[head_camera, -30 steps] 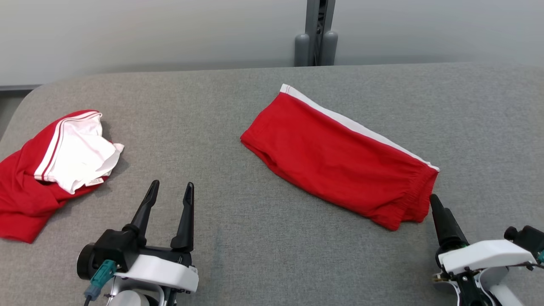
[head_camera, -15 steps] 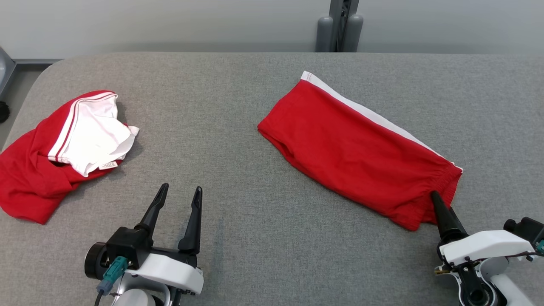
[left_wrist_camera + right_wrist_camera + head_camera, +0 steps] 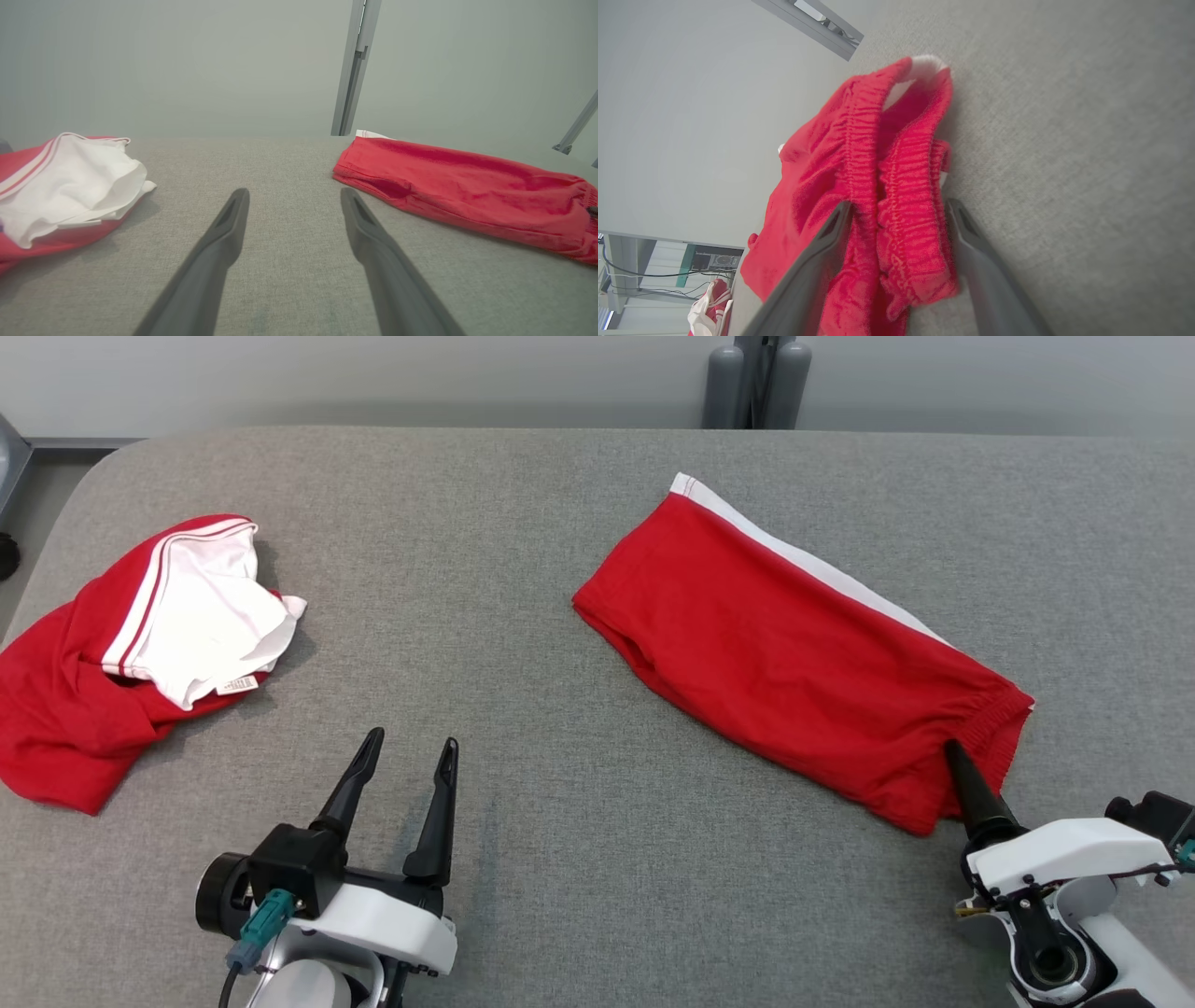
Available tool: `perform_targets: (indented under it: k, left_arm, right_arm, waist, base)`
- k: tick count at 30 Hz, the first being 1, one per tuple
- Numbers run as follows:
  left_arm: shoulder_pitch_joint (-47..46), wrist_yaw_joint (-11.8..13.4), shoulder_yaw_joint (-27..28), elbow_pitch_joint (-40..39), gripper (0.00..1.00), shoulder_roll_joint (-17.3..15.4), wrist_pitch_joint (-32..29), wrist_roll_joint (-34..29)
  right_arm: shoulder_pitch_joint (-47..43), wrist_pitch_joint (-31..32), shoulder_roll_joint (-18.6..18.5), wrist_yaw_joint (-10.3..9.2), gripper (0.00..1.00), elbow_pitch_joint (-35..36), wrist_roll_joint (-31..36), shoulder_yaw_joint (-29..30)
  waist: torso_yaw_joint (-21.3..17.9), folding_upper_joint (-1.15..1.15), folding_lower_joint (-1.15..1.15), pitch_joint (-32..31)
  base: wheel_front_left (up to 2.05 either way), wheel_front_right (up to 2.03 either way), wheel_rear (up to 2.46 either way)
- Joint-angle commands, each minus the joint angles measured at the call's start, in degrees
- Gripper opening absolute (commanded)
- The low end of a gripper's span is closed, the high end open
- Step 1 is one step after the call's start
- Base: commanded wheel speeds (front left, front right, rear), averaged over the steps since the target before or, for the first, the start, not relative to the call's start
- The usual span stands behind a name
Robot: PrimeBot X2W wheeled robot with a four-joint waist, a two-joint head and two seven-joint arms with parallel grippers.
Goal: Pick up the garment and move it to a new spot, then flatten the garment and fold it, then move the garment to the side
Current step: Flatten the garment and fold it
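Red shorts (image 3: 794, 653): laid folded on the grey counter (image 3: 523, 859), right of centre.
Right gripper (image 3: 899, 207): spread wide — waistband now straddled, not clamped; a second ago it was held just beside the waistband edge.
Left gripper (image 3: 409, 747): spread wide, empty, unchanged.

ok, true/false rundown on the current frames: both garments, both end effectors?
1. The shorts lie flat on the table. True.
2. The right end effector is open, with a finger on either side of the waistband. True.
3. The crumpled garment on the left is red and white. True.
4. The left end effector holds the crumpled garment. False: it is open over bare table, apart from it.
5. The two garments overlap. False: bare table separates them.
6. The shorts are all red. False: a white stripe runs along their far edge.
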State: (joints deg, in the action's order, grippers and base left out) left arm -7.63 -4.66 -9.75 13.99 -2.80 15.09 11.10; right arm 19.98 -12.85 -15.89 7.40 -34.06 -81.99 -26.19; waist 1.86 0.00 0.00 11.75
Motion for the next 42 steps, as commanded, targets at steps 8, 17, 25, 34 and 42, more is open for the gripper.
perform_targets:
  k: [8,17,25,34,42]
  left_arm:
    - [-1.7,-0.4,0.4,0.1,1.0,-0.2,0.1,-0.7]
    - [-2.5,-0.6,0.5,0.1,1.0,-0.2,0.1,-1.1]
    - [-2.3,-0.8,0.2,1.1,1.0,-0.2,0.1,-1.1]
    - [-1.3,0.1,-1.5,1.7,1.0,-0.2,0.1,0.9]
    - [-0.9,0.8,-3.3,1.9,1.0,-0.2,0.1,2.3]
  right_arm:
    - [1.2,2.8,0.3,0.3,1.0,2.6,-3.8,-2.0]
    - [3.5,1.3,1.4,0.32,1.0,2.2,-4.7,-3.3]
    - [4.0,0.4,-0.6,0.3,0.0,0.9,-2.8,-5.9]
    - [6.5,1.3,-5.1,0.22,0.0,-0.4,1.4,-11.7]
    - [10.9,5.5,-10.1,0.22,0.0,-4.7,5.2,-18.3]
  waist:
    - [1.3,0.0,0.0,1.6]
    - [2.3,0.0,0.0,3.0]
    - [3.0,0.0,0.0,1.8]
    - [3.3,0.0,0.0,-0.9]
    - [4.2,0.0,0.0,-2.2]
  base:
    - [0.0,0.0,0.0]
    - [0.0,0.0,0.0]
    - [0.0,0.0,0.0]
    - [0.0,0.0,0.0]
    - [0.0,0.0,0.0]
